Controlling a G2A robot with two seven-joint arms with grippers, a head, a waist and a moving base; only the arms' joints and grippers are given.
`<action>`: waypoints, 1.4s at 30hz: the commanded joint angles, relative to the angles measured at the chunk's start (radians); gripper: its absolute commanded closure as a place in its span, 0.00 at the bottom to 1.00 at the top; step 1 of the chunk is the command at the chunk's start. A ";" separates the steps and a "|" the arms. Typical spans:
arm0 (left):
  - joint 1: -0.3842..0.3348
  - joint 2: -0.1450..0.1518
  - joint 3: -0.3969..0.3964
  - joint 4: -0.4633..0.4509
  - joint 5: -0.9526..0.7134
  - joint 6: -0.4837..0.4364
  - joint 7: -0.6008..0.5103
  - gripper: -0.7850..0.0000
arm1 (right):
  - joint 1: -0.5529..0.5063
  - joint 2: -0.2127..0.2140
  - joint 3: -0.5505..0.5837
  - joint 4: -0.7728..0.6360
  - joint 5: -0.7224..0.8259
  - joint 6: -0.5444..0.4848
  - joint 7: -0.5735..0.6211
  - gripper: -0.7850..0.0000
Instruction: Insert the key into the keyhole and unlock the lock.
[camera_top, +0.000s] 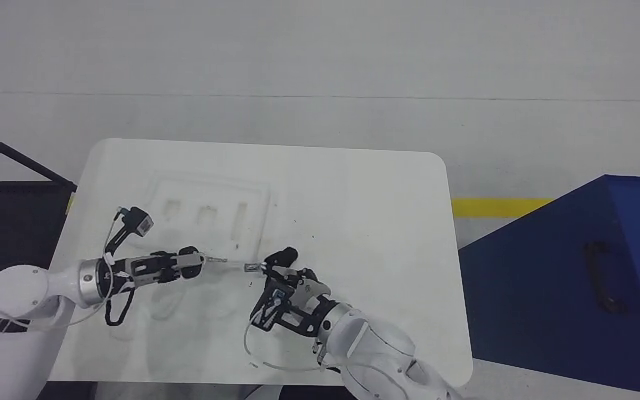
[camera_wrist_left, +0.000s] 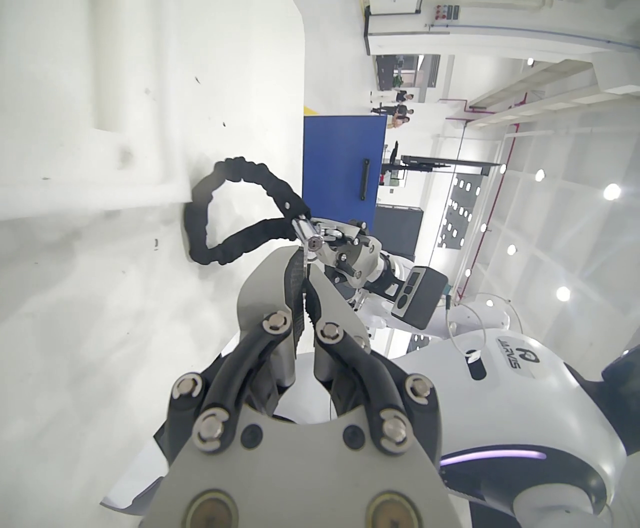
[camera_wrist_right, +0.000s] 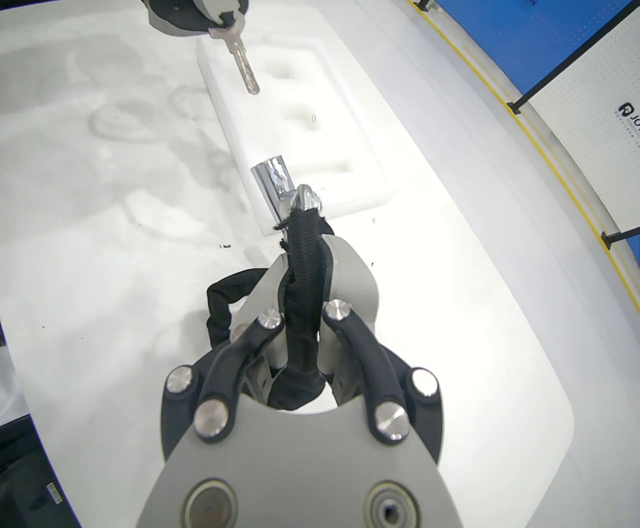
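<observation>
My left gripper (camera_wrist_left: 304, 272) is shut on a silver key (camera_wrist_left: 305, 257), which I see edge-on between the fingers. In the right wrist view the key (camera_wrist_right: 242, 60) points its tip at the chrome lock cylinder (camera_wrist_right: 272, 177), with a short gap between them. My right gripper (camera_wrist_right: 304, 250) is shut on the lock's black fabric-covered cable (camera_wrist_right: 302, 235) just behind the cylinder. The rest of the cable loop (camera_wrist_left: 225, 215) hangs toward the table. The round keyhole (camera_wrist_left: 314, 243) faces the key. In the top view the left gripper (camera_top: 200, 264) and the right gripper (camera_top: 272, 285) meet near the table's front middle.
A white foam tray (camera_top: 210, 215) with several shallow recesses lies on the white table (camera_top: 380, 220) just behind the grippers. A blue cabinet (camera_top: 560, 270) stands off the table's right side. Bare tabletop lies to the right of the grippers.
</observation>
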 joint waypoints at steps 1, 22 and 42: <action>0.020 -0.003 0.000 -0.015 -0.013 -0.018 0.008 1.00 | 0.005 -0.005 -0.014 0.005 -0.017 0.014 0.008 1.00; 0.048 -0.011 0.015 -0.049 0.035 -0.006 0.069 1.00 | 0.022 -0.033 -0.032 0.021 -0.017 0.014 0.027 1.00; 0.051 -0.016 0.018 -0.047 0.047 -0.006 0.086 1.00 | 0.017 -0.047 -0.025 0.021 -0.026 -0.012 0.024 1.00</action>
